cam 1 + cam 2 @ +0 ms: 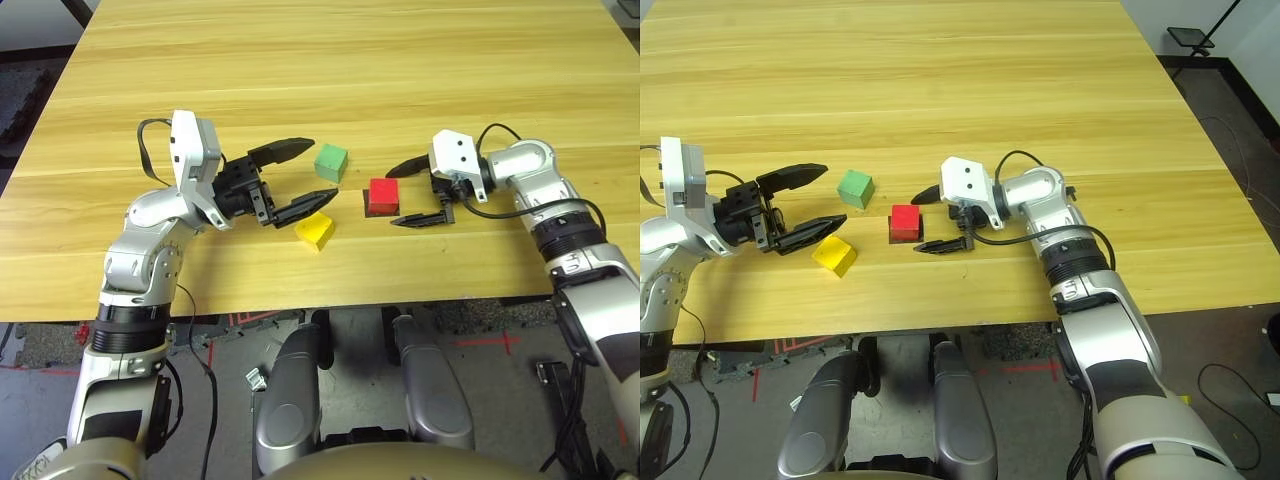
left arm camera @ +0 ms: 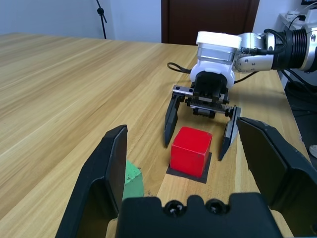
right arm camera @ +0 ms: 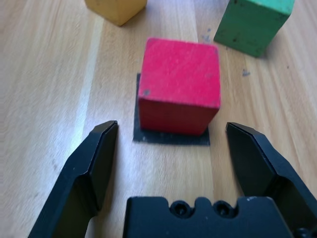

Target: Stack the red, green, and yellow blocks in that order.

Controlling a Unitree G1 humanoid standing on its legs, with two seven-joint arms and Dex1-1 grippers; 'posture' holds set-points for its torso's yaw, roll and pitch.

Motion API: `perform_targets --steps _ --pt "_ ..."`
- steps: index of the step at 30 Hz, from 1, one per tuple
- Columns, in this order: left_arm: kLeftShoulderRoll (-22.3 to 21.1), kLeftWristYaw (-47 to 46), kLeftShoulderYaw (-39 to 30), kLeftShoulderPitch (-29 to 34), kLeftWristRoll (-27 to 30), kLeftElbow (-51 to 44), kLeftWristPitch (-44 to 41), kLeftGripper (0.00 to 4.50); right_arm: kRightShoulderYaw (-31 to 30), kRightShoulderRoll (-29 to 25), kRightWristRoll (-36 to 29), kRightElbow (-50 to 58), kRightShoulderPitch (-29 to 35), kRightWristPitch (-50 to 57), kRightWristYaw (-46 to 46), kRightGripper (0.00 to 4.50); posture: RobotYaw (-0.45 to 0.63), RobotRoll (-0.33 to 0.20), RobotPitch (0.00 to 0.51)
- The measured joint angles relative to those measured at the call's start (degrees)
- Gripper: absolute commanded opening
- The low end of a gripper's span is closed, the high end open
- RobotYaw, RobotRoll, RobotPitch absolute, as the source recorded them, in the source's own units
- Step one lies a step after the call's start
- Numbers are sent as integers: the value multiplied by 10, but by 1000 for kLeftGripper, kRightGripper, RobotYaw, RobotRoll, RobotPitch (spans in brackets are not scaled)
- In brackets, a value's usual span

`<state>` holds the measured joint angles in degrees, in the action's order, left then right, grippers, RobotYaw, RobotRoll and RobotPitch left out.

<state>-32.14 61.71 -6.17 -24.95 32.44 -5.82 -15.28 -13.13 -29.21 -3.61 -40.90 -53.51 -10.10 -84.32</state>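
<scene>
Red block [image 3: 179,91] sits on black patch [image 3: 171,136], right tool [image 1: 413,192] spread around it; left tool [image 1: 301,178] spread between green block [image 1: 331,162] and yellow block [image 1: 315,230]. Green goes next: centre it squarely on red.

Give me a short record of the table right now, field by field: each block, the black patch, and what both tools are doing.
red block: sits on the black patch, nothing stacked on it
green block: loose on the table, beside the red one toward the far side
yellow block: loose on the table, near the front edge
left tool: open, holding nothing, between green and yellow blocks
right tool: open, its fingers either side of the red block, not touching it
stack: not begun beyond the red base
</scene>
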Motion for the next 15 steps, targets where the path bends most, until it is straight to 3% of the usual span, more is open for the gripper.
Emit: perform_targets --steps 9,15 --pt "1 -10 3 -13 -11 13 0 4500 39 -87 -54 102 -24 100 -70 4486 283 51 284" --pt "3 -116 3 -28 -44 3 -44 4500 76 -120 -69 140 -17 166 -25 4486 264 57 280"
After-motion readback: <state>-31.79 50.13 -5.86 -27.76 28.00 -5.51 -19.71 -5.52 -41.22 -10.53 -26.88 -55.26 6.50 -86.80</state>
